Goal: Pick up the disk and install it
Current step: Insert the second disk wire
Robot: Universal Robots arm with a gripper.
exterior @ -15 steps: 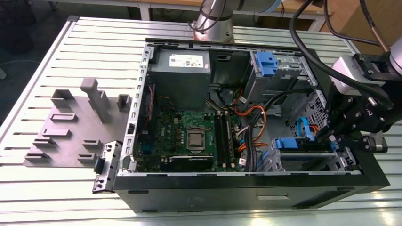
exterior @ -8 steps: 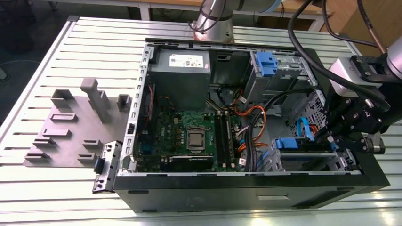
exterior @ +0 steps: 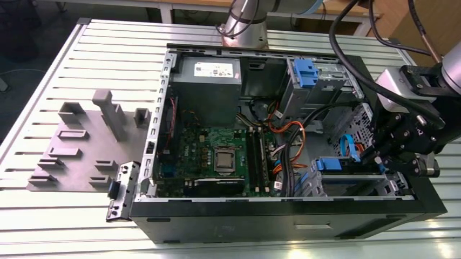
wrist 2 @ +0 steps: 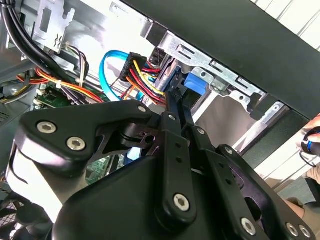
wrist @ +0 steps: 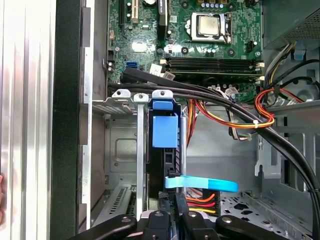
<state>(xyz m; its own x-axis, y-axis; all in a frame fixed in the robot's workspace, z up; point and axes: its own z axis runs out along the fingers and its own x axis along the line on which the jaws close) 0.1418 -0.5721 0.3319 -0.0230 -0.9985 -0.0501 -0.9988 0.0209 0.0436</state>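
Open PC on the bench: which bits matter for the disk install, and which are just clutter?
In the job:
- disk in its blue carrier, standing on edge in the drive cage
- hand, right at that carrier

Just lying about:
- power supply
- motherboard
- blue tab in the upper bay
- grey fixture block on the table
- black latch part beside the case

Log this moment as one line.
stage: install | disk: edge-on in drive bay | gripper: at disk | case: open
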